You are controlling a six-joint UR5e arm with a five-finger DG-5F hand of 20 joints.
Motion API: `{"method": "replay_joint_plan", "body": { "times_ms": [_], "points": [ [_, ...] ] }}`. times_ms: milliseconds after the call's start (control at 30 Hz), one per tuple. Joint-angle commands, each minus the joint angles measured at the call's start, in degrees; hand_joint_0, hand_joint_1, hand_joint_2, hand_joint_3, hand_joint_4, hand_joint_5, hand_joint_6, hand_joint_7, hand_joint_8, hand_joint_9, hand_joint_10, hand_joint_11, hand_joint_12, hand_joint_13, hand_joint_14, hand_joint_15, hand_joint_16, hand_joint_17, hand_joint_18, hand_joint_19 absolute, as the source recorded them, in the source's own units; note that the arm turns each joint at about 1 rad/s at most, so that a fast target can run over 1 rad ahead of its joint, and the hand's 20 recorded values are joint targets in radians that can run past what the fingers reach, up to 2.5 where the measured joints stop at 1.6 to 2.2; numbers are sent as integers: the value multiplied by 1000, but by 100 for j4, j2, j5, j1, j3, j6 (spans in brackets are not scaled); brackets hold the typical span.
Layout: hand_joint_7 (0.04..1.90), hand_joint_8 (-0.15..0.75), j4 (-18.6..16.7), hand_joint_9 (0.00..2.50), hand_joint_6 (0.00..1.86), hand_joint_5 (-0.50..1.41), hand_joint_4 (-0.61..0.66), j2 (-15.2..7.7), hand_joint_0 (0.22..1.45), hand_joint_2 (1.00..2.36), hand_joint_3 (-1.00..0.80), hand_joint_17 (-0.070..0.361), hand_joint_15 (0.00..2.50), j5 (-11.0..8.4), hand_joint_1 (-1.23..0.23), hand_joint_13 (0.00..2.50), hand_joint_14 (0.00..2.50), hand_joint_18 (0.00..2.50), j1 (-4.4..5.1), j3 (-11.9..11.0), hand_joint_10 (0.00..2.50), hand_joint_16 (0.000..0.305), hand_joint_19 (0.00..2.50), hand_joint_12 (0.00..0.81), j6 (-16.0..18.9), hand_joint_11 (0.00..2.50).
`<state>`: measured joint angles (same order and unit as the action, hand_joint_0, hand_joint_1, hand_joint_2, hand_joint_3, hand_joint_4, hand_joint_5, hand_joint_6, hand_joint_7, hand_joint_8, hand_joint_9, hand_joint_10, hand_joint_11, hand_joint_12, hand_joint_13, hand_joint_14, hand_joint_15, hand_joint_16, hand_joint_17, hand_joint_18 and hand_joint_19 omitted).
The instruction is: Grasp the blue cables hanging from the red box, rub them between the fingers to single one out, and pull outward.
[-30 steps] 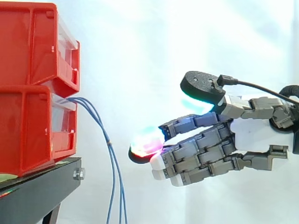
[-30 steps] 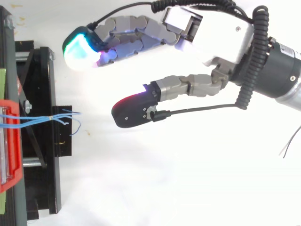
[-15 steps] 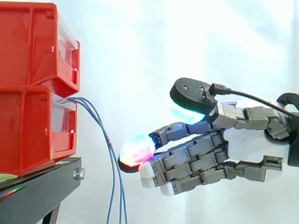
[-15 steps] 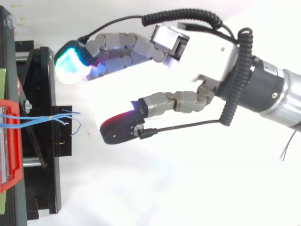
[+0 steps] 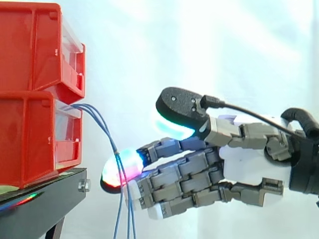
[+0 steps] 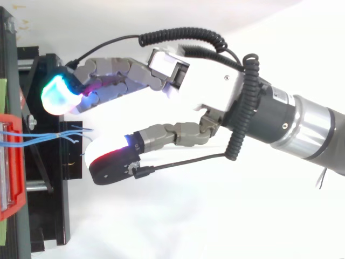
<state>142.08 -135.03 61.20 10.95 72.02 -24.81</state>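
Note:
Several thin blue cables (image 5: 106, 130) come out of the lower red box (image 5: 30, 134) and hang down in front of the black stand (image 5: 45, 199). From above, the cables (image 6: 43, 137) run right from the box's front and splay at their ends. My hand (image 5: 249, 164) reaches in from the right, open, with fingers extended and the thumb spread apart. In the side view the glowing fingertips (image 5: 122, 167) overlap the hanging strands. In the top view the cable ends lie in the gap between the fingers (image 6: 56, 94) and the thumb (image 6: 110, 164). Nothing is gripped.
A second red box (image 5: 35, 45) is stacked on the lower one. The black stand (image 6: 48, 178) juts out under the boxes, just left of my fingertips. A white curtain forms the backdrop.
My hand has moved left toward the boxes and slightly down. Its fingertips went from well clear of the cables to level with them, and the thumb now flanks the cable ends.

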Motion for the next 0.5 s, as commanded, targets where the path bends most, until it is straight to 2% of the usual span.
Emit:
{"method": "replay_joint_plan", "body": {
  "times_ms": [0,233,267,300,467],
  "points": [
    [709,283,-154,773,502,-164,300,-76,535,1001,-485,136,196,15,-646,576,8,458,13,-21,7,61,263,364,55,177],
    [712,277,-216,768,502,-162,292,-76,535,1001,-489,133,201,156,-646,561,8,450,22,-21,7,59,273,349,46,178],
    [712,277,-321,769,502,-162,291,-76,535,1001,-489,133,204,252,-646,561,8,448,22,-21,6,59,273,349,46,183],
    [713,274,-321,769,502,-162,291,-76,535,1001,-492,133,208,252,-646,562,8,447,22,-21,6,59,280,345,46,179],
    [724,283,-409,777,502,-160,295,-84,535,1000,-489,131,210,507,-646,586,8,468,39,-30,7,58,286,348,-33,185]
  ]
}}
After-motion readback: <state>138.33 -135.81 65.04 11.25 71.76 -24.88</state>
